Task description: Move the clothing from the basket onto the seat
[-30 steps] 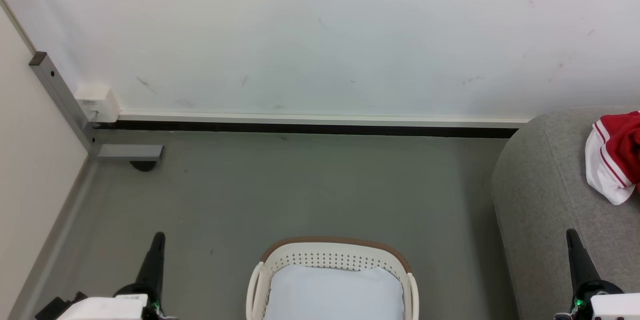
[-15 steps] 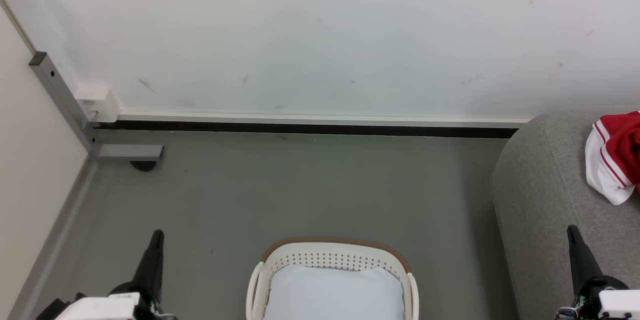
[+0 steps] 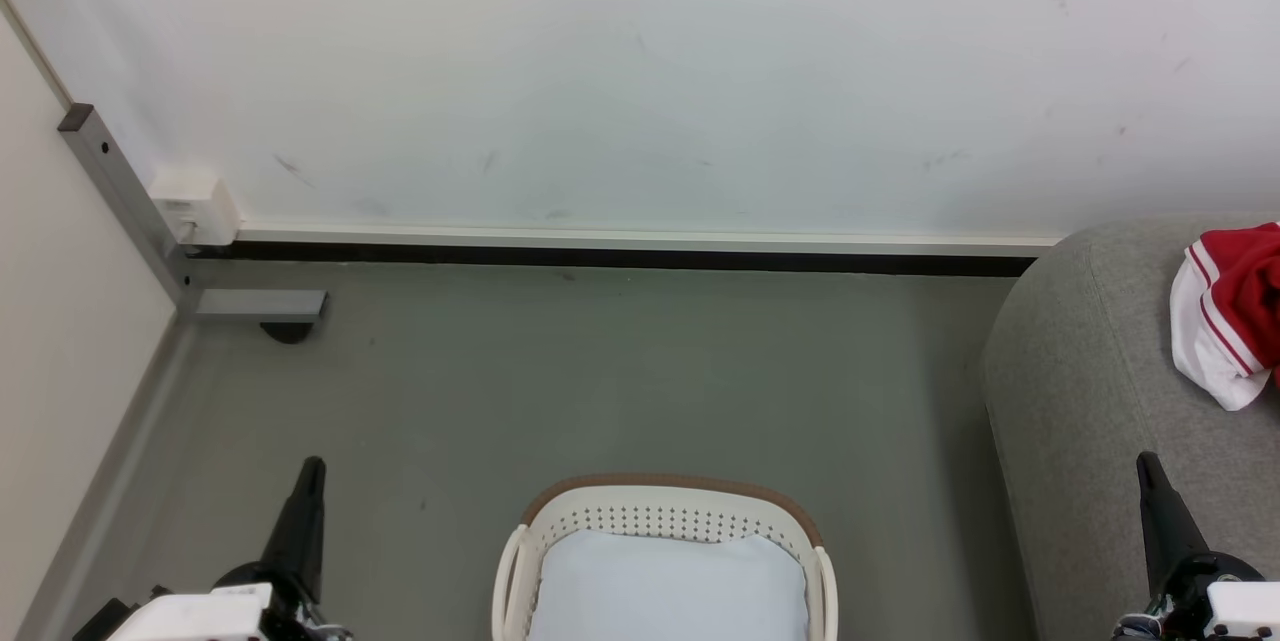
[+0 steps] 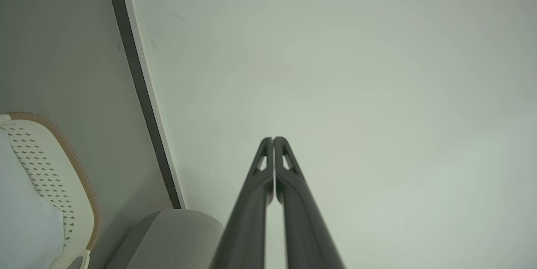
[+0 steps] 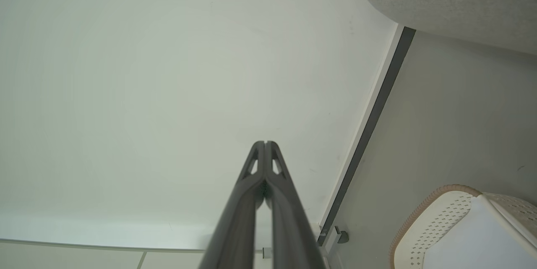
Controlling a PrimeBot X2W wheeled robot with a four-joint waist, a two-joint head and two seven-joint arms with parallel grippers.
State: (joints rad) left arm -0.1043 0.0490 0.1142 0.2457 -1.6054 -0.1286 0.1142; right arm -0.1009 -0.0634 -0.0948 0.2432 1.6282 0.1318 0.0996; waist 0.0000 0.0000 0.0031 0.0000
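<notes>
Both arms barely moved. Fingers pressed together on left gripper [image 3: 312,467] and right gripper [image 3: 1147,462]. Red-and-white clothing [image 3: 1232,313] lies on grey seat [image 3: 1080,391]; cream basket [image 3: 665,513] stands on floor [image 3: 600,371] between them.

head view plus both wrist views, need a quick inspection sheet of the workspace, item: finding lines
surface: grey-green floor, a few faint marks
job's things: basket stands on the floor, its pale bottom showing and no garment in the part in view; red and white clothing lies on the grey seat at the picture's right edge
clutter: white box at the wall's foot, grey metal bar in the corner
grippers: left tool shut, empty, left of the basket; right tool shut, empty, by the seat
cables: short wires at both grippers
surroundings: white wall with scuffs, dark skirting strip
</notes>
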